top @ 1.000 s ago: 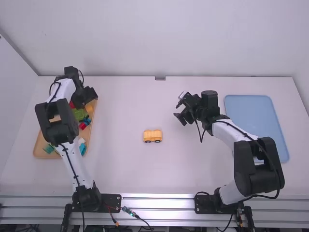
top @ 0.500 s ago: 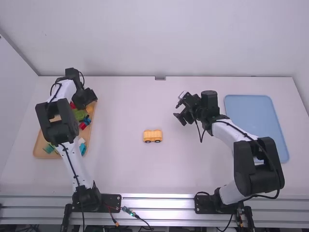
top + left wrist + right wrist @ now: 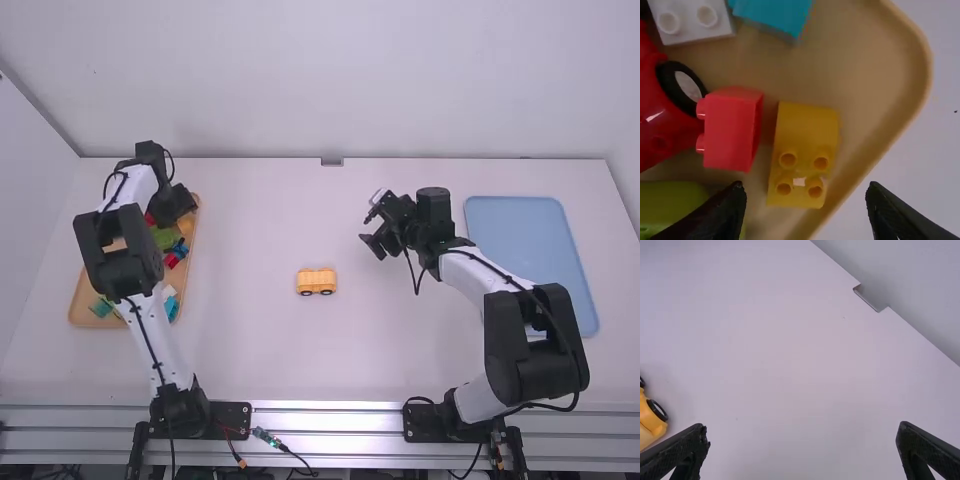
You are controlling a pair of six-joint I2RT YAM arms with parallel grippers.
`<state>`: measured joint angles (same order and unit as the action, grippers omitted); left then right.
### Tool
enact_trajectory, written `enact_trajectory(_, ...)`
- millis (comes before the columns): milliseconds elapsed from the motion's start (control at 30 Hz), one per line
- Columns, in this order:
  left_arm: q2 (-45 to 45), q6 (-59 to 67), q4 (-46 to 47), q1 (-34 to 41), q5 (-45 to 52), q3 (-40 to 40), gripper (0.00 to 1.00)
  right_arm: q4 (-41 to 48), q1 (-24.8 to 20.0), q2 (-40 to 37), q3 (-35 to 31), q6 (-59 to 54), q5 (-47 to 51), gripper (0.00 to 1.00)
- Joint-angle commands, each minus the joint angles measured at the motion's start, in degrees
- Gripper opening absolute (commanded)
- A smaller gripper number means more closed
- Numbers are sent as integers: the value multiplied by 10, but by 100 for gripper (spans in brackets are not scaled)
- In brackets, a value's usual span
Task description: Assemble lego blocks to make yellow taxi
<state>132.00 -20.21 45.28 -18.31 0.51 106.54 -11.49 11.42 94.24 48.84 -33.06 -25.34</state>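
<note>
Two robot arms are pictured at a white desk [image 3: 250, 350], with a partly built yellow vehicle [image 3: 316, 281] set down near the middle, between the arms' bases. Two black wheels [image 3: 306, 293] are shown along the side that is turned toward the bases, and the body is seated upright above them. The left gripper [image 3: 181, 205] is positioned over the far end of a tan tray [image 3: 82, 302], where loose blocks are gathered. Its fingers [image 3: 725, 212] are spread wide, and nothing is held between them. A yellow block [image 3: 810, 125] is framed by the open fingers in the left wrist view, lying in the tray close to the rim, with four studs exposed at one end and a smooth stretch at the other. Just beside it, a red block [image 3: 730, 132] is seen with its studs directed at a red piece [image 3: 662, 120] that is fitted with a black wheel [image 3: 687, 86]. A green block [image 3: 670, 205], a white block [image 3: 715, 31] and a blue block [image 3: 772, 14] are also contained in the tray. The right gripper [image 3: 368, 226] is suspended above the desk, beyond the vehicle and to its right, its fingers [image 3: 682, 450] likewise parted wide and empty. A pale blue tray [image 3: 530, 255] is placed on the desk's right side.
</note>
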Motion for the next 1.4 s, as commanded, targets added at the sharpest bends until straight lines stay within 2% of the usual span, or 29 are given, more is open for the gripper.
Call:
enact_trajectory(0,14,-6,-2,3,-27,-11,64,-1,2,-12,4,3,-3,99)
enact_trajectory(400,14,-5,-53,3,-27,-43,58,0,2,-12,4,3,-3,99)
enact_trajectory(1167,14,-3,-89,3,1,-75,49,2,2,-12,3,3,-1,99)
enact_trajectory(1367,14,-5,-91,3,-1,-75,36,4,2,-12,3,3,-1,99)
